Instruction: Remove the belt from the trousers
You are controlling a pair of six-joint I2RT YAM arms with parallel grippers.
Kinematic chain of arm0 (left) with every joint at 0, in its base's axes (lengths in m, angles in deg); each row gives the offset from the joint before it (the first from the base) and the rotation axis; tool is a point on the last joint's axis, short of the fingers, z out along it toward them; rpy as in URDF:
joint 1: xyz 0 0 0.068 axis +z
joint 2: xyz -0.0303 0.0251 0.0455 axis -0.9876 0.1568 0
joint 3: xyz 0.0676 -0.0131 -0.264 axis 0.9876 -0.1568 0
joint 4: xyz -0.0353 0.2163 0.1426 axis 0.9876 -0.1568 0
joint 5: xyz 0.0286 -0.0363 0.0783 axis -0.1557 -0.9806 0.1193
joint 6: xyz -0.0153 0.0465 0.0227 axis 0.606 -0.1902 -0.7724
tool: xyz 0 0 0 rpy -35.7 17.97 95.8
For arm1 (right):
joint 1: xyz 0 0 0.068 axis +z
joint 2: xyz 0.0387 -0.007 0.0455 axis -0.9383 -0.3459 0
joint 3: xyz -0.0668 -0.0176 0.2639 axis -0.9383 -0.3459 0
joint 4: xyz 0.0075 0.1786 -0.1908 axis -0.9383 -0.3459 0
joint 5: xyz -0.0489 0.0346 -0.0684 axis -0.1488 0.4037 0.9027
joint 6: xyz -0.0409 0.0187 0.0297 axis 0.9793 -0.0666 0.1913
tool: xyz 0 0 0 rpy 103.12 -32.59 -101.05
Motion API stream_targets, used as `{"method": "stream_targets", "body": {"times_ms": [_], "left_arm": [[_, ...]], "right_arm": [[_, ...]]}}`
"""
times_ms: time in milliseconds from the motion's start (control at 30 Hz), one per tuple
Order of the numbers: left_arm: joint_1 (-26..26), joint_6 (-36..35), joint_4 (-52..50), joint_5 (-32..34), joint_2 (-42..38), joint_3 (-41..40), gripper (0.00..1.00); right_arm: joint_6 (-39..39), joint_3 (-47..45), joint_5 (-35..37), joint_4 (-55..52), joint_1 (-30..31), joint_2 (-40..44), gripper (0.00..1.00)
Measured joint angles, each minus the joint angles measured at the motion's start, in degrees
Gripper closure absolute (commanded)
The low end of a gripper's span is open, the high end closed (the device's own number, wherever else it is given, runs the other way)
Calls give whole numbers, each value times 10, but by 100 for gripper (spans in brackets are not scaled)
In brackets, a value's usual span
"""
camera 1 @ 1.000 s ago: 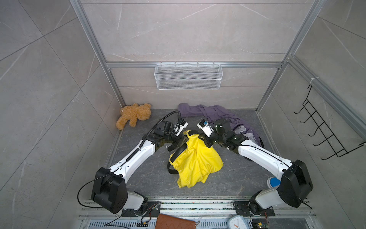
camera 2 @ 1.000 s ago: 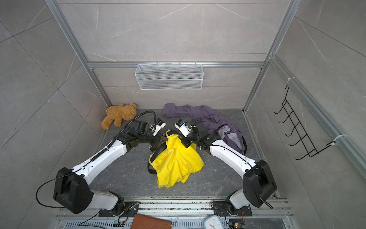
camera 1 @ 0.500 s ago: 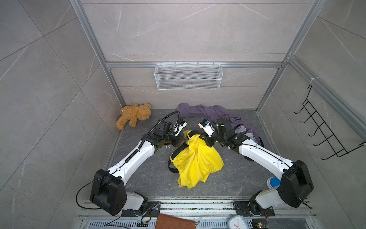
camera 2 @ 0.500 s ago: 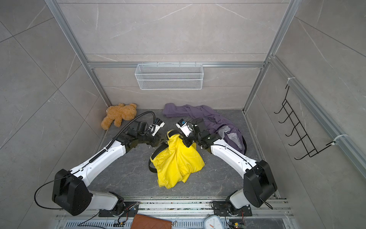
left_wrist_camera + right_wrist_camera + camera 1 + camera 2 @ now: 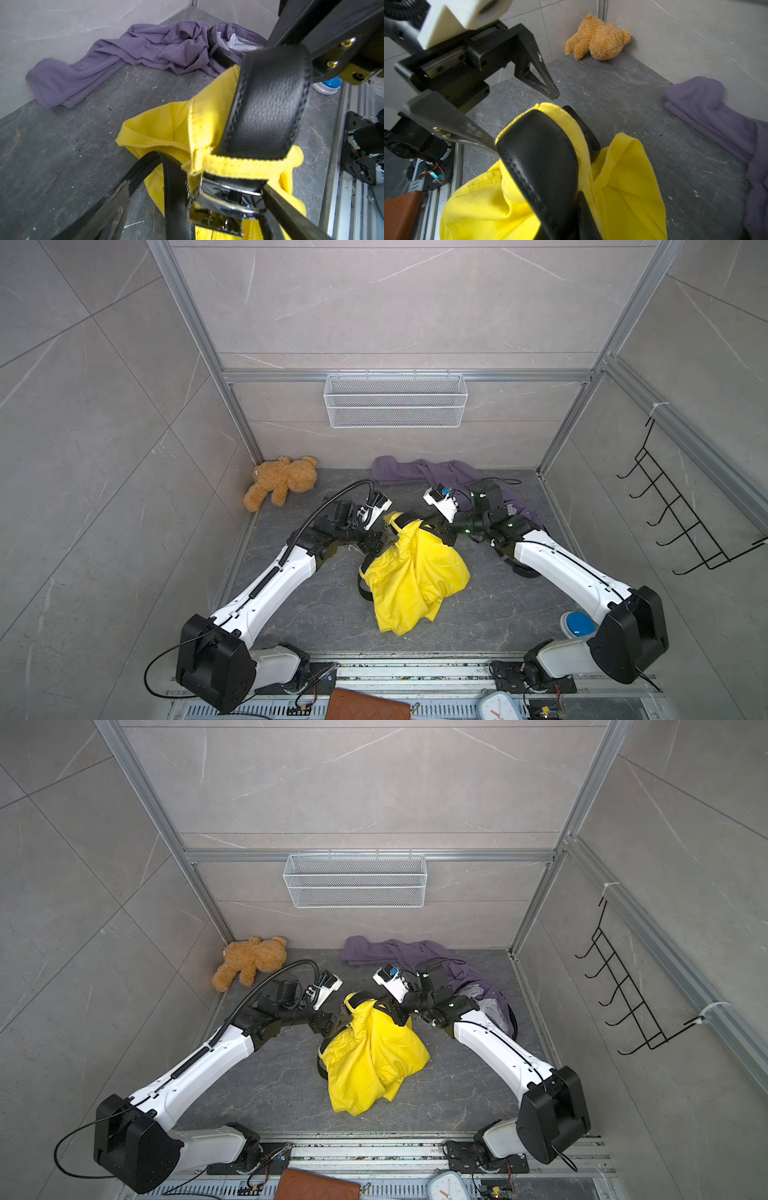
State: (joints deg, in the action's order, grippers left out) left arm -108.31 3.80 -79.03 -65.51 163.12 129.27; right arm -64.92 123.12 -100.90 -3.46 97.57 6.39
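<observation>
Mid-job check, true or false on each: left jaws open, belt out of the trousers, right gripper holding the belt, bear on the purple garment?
1. The left gripper has its jaws open. True.
2. The belt is fully out of the yellow trousers. False: it passes under a yellow loop beside the buckle.
3. The right gripper is shut on the belt. True.
4. The teddy bear lies on the purple garment. False: it lies apart from it, in the far corner.
</observation>
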Motion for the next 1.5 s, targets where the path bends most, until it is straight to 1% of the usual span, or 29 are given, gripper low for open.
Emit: {"method": "stream_targets", "body": {"times_ms": [100,167,233,300,367,400,433,500,533,567,600,633,800,833,867,900,967,1033,1100,1167,1233,1267,1333,1400,1467,1500], "left_arm": [[0,1,3,-37,3,2,10],[-1,1,3,-56,6,3,16],[-1,3,6,-70,9,3,30],[-1,8,12,-78,9,3,46],[-2,12,24,-84,9,3,60],[-3,15,32,-87,9,3,68],[-5,17,35,-94,9,3,74],[-8,22,39,-96,8,2,91],[-8,23,40,-95,8,2,98],[-7,24,40,-93,8,2,100],[-7,25,40,-90,8,2,100],[-7,25,40,-85,8,2,100],[-6,24,20,-53,7,2,100],[-5,23,12,-43,7,2,100],[-3,22,6,-34,7,3,100],[-2,20,-2,-25,7,3,100],[1,17,-19,-14,6,3,100],[3,13,-29,-3,3,3,100],[4,7,-41,2,-1,7,100],[4,2,-50,6,-3,13,100],[4,-2,-55,9,-5,21,100],[4,-4,-59,10,-5,25,100],[4,-7,-68,11,-5,34,100],[4,-9,-76,11,-5,43,100],[4,-11,-78,11,-5,45,100],[4,-12,-80,13,-5,45,100]], "right_arm": [[3,3,-27,-1,-4,0,97],[3,5,-41,-1,-10,0,97],[3,8,-51,-1,-16,0,97],[3,14,-57,-2,-21,0,97],[3,20,-59,-1,-23,-1,97],[1,22,-59,-1,-23,-2,97],[-1,23,-59,-1,-24,-3,96],[-4,23,-58,0,-25,-5,95],[-5,23,-57,0,-26,-7,93],[-6,23,-55,-1,-26,-8,93],[-7,23,-52,-1,-26,-10,92],[-8,23,-48,-2,-26,-10,90],[-25,23,-15,-4,-26,-14,33],[-31,22,-8,-3,-26,-14,20],[-33,20,-3,0,-26,-13,15],[-37,15,1,6,-26,-12,13],[-42,-2,7,14,-26,-4,14],[-49,-25,5,21,-26,8,18],[-59,-46,2,26,-23,17,18],[-62,-59,4,30,-12,19,19],[-61,-68,27,33,14,19,21],[-61,-72,41,36,27,19,25],[-59,-81,69,53,54,20,36],[-60,-87,93,66,68,20,54],[-63,-87,115,74,69,17,79],[-63,-86,127,79,69,13,96]]}}
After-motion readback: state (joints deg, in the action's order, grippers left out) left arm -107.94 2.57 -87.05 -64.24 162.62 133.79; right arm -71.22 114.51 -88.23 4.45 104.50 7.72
